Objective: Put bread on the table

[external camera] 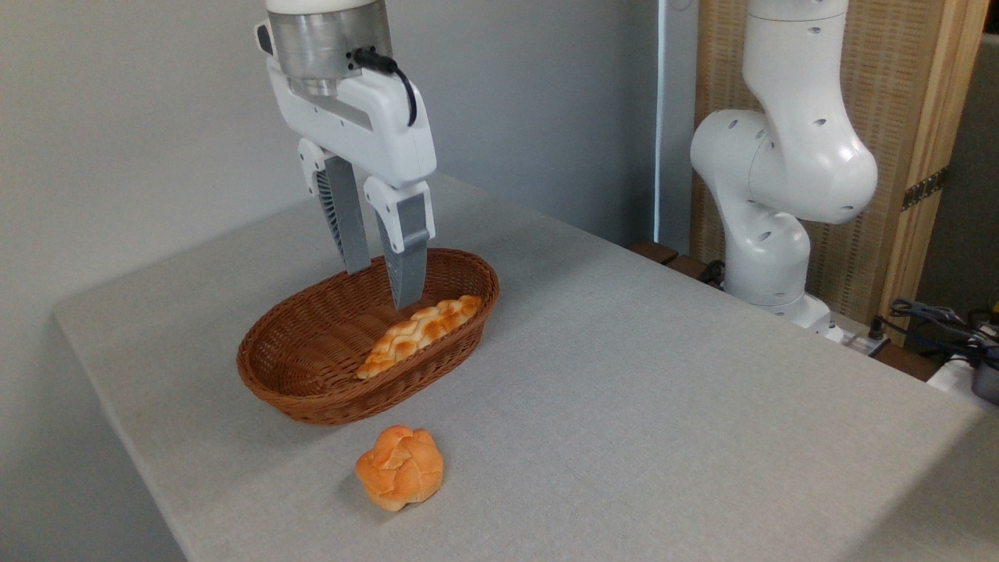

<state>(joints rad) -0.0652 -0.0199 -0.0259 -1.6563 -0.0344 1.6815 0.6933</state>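
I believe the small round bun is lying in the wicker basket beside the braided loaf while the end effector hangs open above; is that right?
Not quite: the camera view shows the small round bun on the table, in front of the wicker basket. Only the braided loaf lies in the basket, and the end effector hangs open above it.

Plain grey wall (117, 117) behind; woven wood-framed screen (921, 117) at right; soft even light.

bread (399, 467): small round bun, golden-orange, knotted segmented top, paler underside
pose: resting on its base, tipped slightly, free of any grasp
place: on the table (663, 375), near the front edge, left of centre
table: flat, light grey fabric-textured surface, rounded far-left corner
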